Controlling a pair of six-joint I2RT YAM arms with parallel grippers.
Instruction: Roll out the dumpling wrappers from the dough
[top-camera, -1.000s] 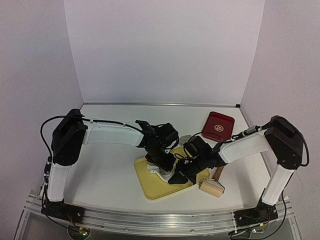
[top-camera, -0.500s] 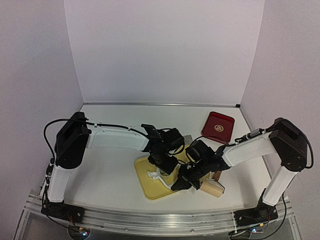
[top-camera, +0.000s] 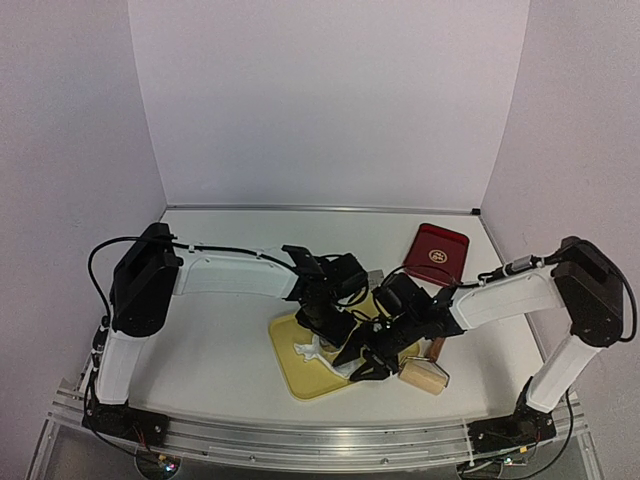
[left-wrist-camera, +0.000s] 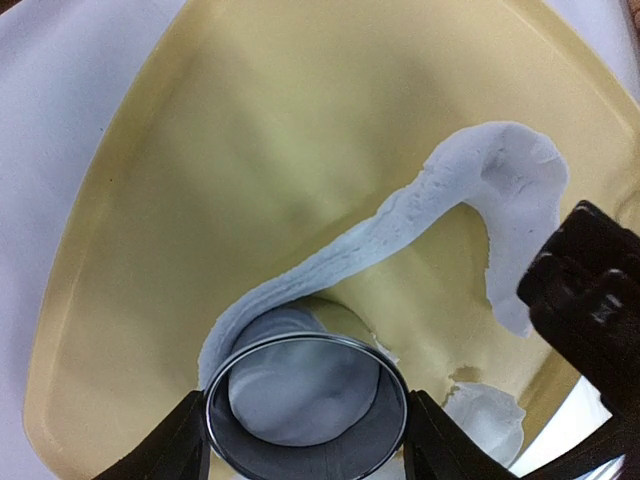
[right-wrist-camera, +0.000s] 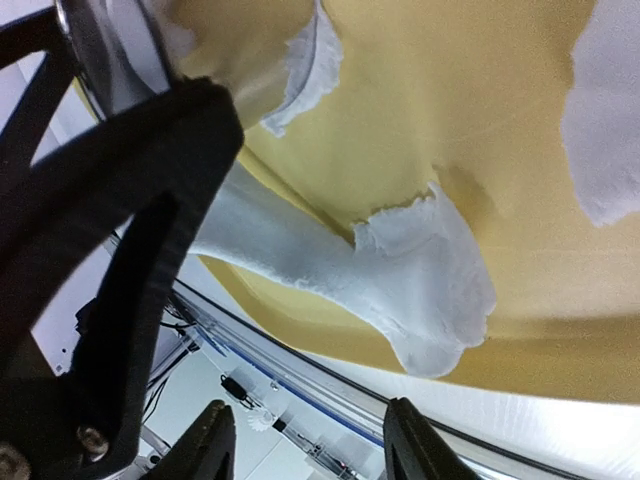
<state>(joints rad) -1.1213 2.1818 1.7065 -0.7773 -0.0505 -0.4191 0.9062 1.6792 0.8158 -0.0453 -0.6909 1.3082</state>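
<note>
A yellow board (top-camera: 300, 375) carries the dough, a ragged white strip (left-wrist-camera: 400, 235) that curls round a bare gap. My left gripper (left-wrist-camera: 305, 442) is shut on a steel ring cutter (left-wrist-camera: 395, 375) that stands on the board. Inside the ring lies a round white disc, the dumpling wrapper (left-wrist-camera: 295, 385). My right gripper (right-wrist-camera: 312, 445) hangs open over the board's near edge with nothing between its fingers. The strip's torn end (right-wrist-camera: 425, 280) lies on the board just beyond them. In the top view both grippers, left (top-camera: 332, 328) and right (top-camera: 358, 368), crowd over the board.
A dark red tray (top-camera: 436, 254) sits at the back right. A wooden tool (top-camera: 424, 375) lies just right of the board. Small dough scraps (left-wrist-camera: 487, 420) lie on the board near the ring. The table's metal front rail (top-camera: 300, 440) is close below the right gripper.
My right gripper, shut a moment ago, has moved toward the near edge and opened, leaving the strip's end on the board. The left gripper with the ring shifted slightly right.
</note>
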